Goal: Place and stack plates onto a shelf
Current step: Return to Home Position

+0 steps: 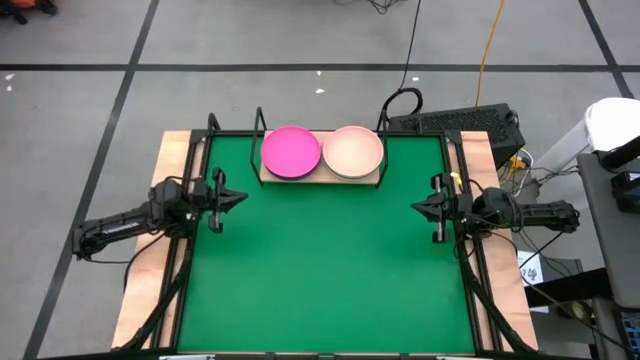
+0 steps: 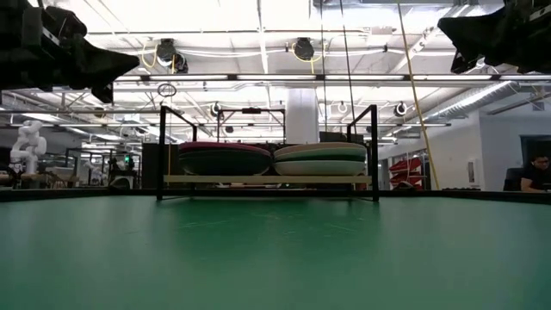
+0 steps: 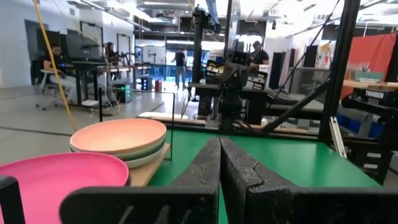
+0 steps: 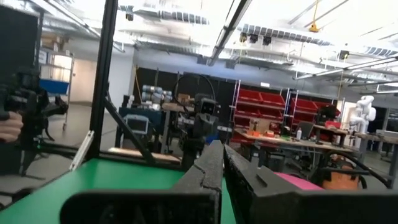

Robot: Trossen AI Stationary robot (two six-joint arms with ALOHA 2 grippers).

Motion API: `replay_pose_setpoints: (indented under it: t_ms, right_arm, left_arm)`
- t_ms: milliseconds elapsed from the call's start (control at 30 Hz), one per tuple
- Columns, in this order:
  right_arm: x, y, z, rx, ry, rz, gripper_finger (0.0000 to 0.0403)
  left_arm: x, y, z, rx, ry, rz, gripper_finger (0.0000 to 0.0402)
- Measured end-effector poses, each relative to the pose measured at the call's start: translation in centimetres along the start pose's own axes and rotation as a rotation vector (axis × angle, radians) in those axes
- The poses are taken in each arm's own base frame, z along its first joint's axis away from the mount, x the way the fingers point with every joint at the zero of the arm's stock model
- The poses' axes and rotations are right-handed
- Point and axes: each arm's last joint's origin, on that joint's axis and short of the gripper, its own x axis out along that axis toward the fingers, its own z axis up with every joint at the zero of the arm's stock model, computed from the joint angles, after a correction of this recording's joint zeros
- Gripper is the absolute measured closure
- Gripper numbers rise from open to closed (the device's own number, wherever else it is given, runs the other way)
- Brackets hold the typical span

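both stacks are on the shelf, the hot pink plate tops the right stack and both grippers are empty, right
Not quite. The hot pink plate tops the left stack, not the right one, which has the pale pink plate on top. The high view shows this. Both stacks do sit on the shelf, and the left gripper and right gripper are empty.

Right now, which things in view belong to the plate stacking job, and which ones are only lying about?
Job:
- hot pink plate, on top of the left stack
- pale pink plate, on top of the right stack
- shelf under both stacks
- left claw and right claw, both shut, at the sides of the green mat

Lying about:
- dark keyboard beyond the shelf
- yellow cable
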Motion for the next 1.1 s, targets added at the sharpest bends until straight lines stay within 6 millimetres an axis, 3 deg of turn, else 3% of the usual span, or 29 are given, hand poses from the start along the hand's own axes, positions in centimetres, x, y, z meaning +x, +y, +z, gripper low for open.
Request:
replay_pose_setpoints:
  t_ms: [1100]
  right_arm:
    - [-0.3,0.4,-2.5,0.093,0.263,0.028,0.0403]
  left_arm:
    - [0.0,0.1,-1.0,-0.107,0.100,0.011,0.0388]
